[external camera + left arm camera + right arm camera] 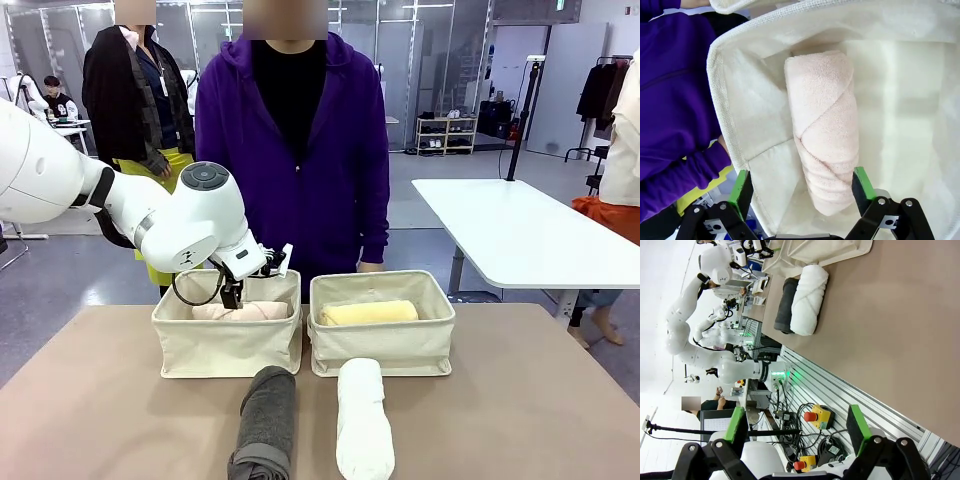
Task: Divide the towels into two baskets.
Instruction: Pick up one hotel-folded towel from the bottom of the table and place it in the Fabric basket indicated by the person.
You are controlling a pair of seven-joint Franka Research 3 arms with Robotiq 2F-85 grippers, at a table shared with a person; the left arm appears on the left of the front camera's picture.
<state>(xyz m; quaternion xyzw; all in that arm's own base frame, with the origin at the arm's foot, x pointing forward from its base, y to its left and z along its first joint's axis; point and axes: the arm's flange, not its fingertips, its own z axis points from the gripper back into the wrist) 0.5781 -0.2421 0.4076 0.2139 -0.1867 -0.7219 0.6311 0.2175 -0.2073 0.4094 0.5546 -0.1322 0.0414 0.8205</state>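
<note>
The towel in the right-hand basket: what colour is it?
Yellow towel, clearest in the front view.

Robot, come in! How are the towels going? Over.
Left gripper jaws open over pink towel in left basket. Right gripper jaws open, empty. Yellow towel in right basket; grey towel, white towel on table. Nothing blocking.

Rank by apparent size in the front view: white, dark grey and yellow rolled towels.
1. White rolled terry towel and dark grey rolled terry towel: alike, both cropped.
2. Yellow rolled terry towel: smallest, though farther and partly hidden.
</note>
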